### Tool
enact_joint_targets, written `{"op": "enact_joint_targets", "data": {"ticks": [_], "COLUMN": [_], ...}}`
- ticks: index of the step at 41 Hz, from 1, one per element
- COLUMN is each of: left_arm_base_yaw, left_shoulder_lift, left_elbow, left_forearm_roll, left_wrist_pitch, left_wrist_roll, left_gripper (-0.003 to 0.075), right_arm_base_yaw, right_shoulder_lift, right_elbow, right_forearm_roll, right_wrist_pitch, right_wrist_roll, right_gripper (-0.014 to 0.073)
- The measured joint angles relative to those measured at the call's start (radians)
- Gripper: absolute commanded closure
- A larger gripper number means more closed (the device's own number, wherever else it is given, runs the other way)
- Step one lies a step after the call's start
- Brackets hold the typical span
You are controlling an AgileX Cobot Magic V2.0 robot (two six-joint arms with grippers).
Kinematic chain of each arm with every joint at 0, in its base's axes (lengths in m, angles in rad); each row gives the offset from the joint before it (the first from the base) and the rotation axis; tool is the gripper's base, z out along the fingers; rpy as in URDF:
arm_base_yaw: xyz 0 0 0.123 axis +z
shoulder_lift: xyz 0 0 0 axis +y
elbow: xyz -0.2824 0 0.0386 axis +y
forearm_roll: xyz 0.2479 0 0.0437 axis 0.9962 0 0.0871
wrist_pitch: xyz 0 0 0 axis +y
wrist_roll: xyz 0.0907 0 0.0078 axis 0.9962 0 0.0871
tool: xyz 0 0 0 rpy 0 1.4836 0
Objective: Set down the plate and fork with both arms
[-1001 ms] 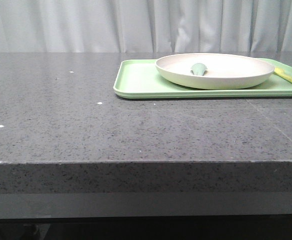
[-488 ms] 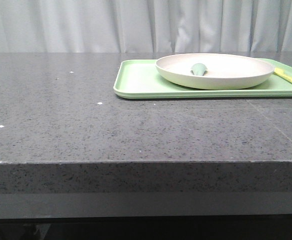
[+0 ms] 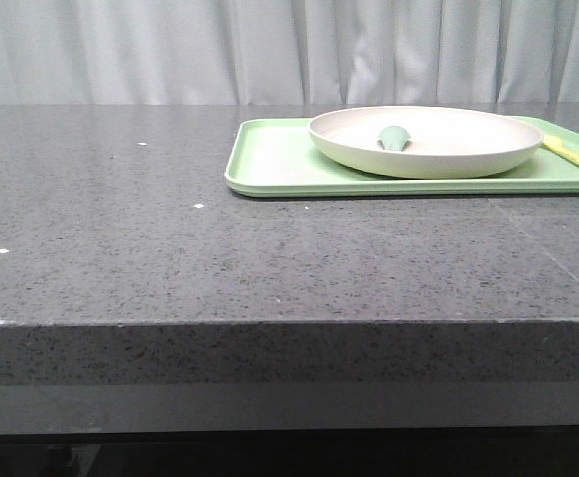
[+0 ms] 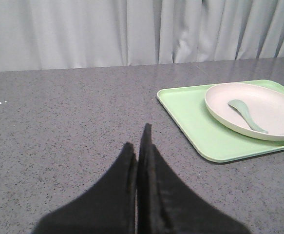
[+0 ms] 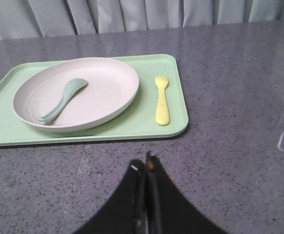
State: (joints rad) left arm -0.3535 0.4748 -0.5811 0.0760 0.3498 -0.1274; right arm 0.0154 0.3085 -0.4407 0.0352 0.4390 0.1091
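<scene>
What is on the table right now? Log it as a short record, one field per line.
surface: dark speckled table
tray: light green, flat on the table
plate: cream, on the tray
spoon: grey-green, lying in the plate
fork: pale yellow, on the tray beside the plate, not touching it
left claw: shut, empty, over bare table short of the tray
right claw: shut, empty, over bare table short of the tray
backdrop: pale curtain

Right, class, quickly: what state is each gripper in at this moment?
Left gripper: closed, holding nothing.
Right gripper: closed, holding nothing.
</scene>
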Motion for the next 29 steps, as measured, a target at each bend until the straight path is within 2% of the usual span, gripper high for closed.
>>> {"op": "enact_joint_targets", "data": {"ticks": [29], "left_arm_base_yaw": [0.0], "left_shoulder_lift": [0.0], "left_elbow": [0.0], "left_forearm_roll": [0.0], "left_wrist_pitch": [0.0], "left_wrist_roll": [0.0], "left_gripper": [0.0738], "right_arm_base_yaw": [0.0], "right_shoulder_lift": [-0.042], "right_elbow": [0.021], "right_forearm_roll": [0.0], "right_wrist_pitch": [0.0], "right_wrist_roll": [-0.004], "right_gripper": [0.0657]}}
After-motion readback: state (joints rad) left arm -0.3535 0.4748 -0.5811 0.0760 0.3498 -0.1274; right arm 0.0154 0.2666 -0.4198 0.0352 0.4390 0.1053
